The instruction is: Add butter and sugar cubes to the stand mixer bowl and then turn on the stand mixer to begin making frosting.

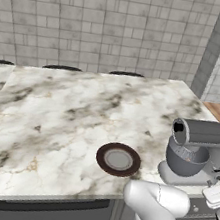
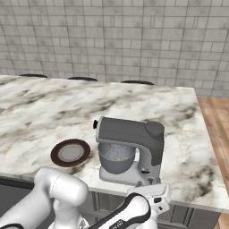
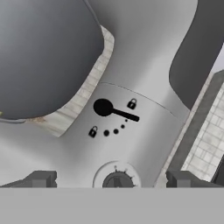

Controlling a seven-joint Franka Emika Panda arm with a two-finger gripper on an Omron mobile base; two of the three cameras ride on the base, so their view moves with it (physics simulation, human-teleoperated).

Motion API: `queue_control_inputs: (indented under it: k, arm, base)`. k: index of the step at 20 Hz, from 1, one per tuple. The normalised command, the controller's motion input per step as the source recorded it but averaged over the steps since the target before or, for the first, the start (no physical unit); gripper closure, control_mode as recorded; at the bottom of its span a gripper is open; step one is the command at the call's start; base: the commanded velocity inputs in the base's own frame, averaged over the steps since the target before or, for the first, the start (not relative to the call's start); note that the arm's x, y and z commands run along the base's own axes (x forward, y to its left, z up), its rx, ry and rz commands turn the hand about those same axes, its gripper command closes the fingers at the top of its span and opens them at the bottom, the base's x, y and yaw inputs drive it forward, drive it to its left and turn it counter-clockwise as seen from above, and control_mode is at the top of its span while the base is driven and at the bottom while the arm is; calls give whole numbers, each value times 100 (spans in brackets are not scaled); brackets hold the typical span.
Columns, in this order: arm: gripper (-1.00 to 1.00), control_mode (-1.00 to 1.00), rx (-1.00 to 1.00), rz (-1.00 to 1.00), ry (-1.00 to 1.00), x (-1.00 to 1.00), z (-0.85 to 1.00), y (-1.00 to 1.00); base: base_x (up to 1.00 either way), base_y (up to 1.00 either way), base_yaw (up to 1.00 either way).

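Note:
The stand mixer point(image 2: 134, 138) stands near the counter's front edge, its dark head over the stand mixer bowl point(image 2: 115, 161). A pale yellow bit of butter point(image 2: 117, 159) shows inside the bowl. The sugar cubes are hidden. My gripper point(image 3: 111, 179) is open and empty, close up against the mixer's column, with its fingertips point(image 3: 40, 178) on either side of a round dial point(image 3: 117, 179). Just above the dial is a black lever point(image 3: 107, 108). From the base views my white hand point(image 2: 152, 193) hangs at the front of the mixer's base point(image 1: 182, 177), by the counter edge.
A round dark-brown plate point(image 1: 118, 159) with a grey centre lies bare on the marble counter point(image 1: 65, 115), left of the mixer. A tiled wall point(image 2: 116, 40) backs the counter. Wooden floor point(image 2: 217, 129) lies past the counter's right end.

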Motion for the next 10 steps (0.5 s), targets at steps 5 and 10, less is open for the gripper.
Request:
queue_control_inputs:
  k: [5,10]
  arm:
    - [-100,-100,0,1,0,8,-2,0]
    - [-100,-100,0,1,0,4,-6,-3]
  base:
    - [0,0,0]
    - [0,0,0]
